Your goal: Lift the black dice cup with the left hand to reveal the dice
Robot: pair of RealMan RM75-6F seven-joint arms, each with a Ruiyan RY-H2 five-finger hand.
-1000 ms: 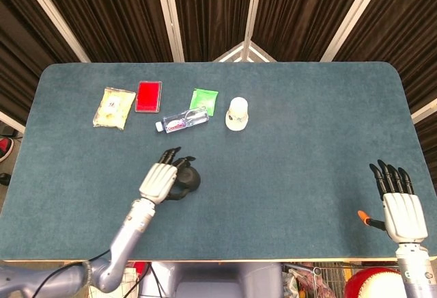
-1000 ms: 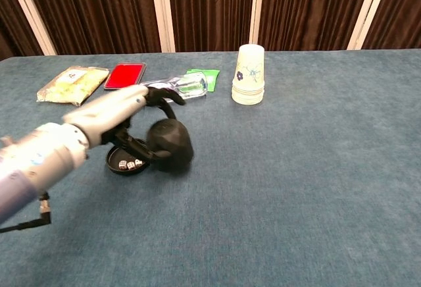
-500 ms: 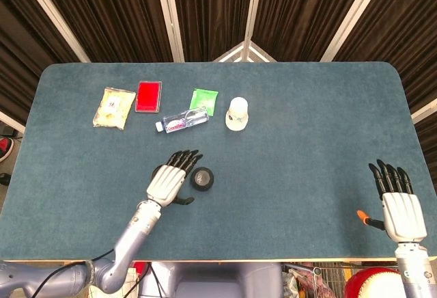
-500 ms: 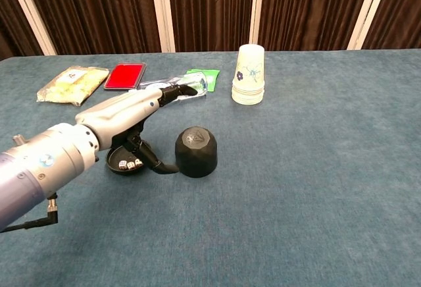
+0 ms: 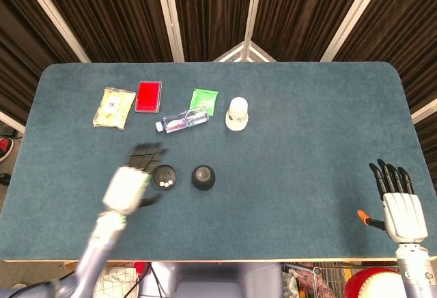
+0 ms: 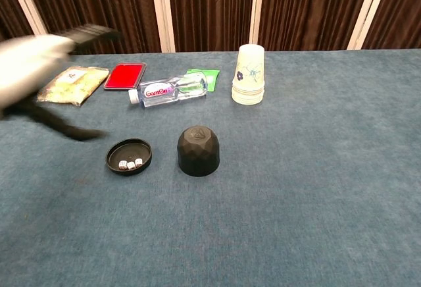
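**Ana:** Dice (image 5: 164,183) lie bare in the black tray (image 5: 164,175) just right of the left robot hand (image 5: 128,185) in the head view; its fingers are spread, empty. The black dice cup (image 5: 203,177) stands farther right on the table (image 5: 307,127). Pull clear without nudging the tray.

**Ben:** Chest view shows the cup (image 6: 197,151) mouth-down and three dice (image 6: 127,164), detail the head view shares, but only blur for that hand. The right robot hand (image 5: 399,206), fingers apart, appears only overhead.

Left hand (image 5: 128,187) is motion-blurred in both views; its fingers are open. Its forearm runs off the frame bottom in the head view. Right hand (image 5: 403,212) is cut at the wrist by the lower edge, absent from chest view.
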